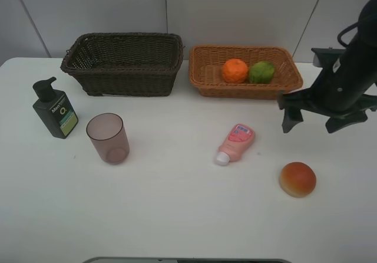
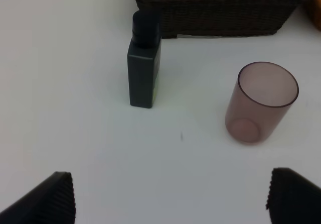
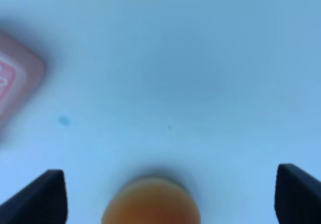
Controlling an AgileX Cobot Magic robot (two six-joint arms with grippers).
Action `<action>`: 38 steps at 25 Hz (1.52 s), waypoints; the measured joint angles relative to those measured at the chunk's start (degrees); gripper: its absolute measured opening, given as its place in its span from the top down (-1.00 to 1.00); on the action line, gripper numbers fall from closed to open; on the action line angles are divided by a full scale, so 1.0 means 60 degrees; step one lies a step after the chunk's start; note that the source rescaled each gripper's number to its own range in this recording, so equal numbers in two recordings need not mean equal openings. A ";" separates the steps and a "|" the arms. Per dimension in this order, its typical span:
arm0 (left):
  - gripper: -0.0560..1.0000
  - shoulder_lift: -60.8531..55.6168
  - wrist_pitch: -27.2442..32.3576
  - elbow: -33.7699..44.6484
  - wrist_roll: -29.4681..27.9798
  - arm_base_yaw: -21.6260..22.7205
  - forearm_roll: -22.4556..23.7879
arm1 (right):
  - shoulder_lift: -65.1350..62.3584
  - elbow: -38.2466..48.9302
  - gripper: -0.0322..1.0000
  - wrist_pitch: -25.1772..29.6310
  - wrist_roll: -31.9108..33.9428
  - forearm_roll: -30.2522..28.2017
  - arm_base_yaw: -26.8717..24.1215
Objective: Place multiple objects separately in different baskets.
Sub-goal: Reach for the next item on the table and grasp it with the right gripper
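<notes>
My right end effector [image 1: 310, 125] hangs over the table [image 1: 177, 222] with its jaws spread wide and nothing between them, just in front of the light tan basket's [image 1: 200, 81] right end. The red-orange round fruit [image 1: 297, 179] lies on the table nearer the front edge, apart from my fingers. In my right wrist view it shows as a blurred orange dome between the two dark fingertips [image 3: 46, 200], with a corner of the pink tube at the edge of that picture. The pink squeeze tube [image 1: 235, 143] lies flat near the middle of the table, its white cap pointing toward the front edge, well apart from the fruit. Inside the light tan basket the orange [image 1: 235, 70] and the green lime [image 1: 262, 72] sit side by side, touching or nearly so, the orange toward the dark basket. The dark brown basket [image 1: 123, 77] stands just beside the tan one, on its left. My left end effector [image 2: 173, 200] appears only in its own wrist view, its jaws spread wide and holding nothing, above bare table. Ahead of it the dark green pump bottle [image 1: 55, 108] stands upright in front of the dark basket's left corner, and the translucent mauve cup [image 1: 108, 138] stands upright near it, mouth up, the two apart.
</notes>
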 joint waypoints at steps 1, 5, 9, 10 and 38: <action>-1.00 0.0000 0.0000 0.0000 0.0000 0.0000 0.0000 | -0.0060 0.0140 -0.61 0.0087 0.0022 0.0064 0.0000; -1.00 0.0000 0.0000 0.0000 0.0000 0.0000 0.0000 | -0.0123 0.0737 -0.61 0.0383 0.0056 0.0367 0.0000; -1.00 0.0000 0.0000 0.0000 0.0000 0.0000 0.0000 | -0.0147 0.1368 -0.61 0.0221 0.0287 0.0501 0.0000; -1.00 0.0000 0.0000 0.0000 0.0000 0.0000 0.0000 | -0.0147 0.1485 -0.61 0.0095 0.0363 0.0501 0.0000; -1.00 0.0000 0.0000 0.0000 0.0000 0.0000 0.0000 | -0.0147 0.1752 -0.61 -0.1718 0.2797 -0.0176 0.0885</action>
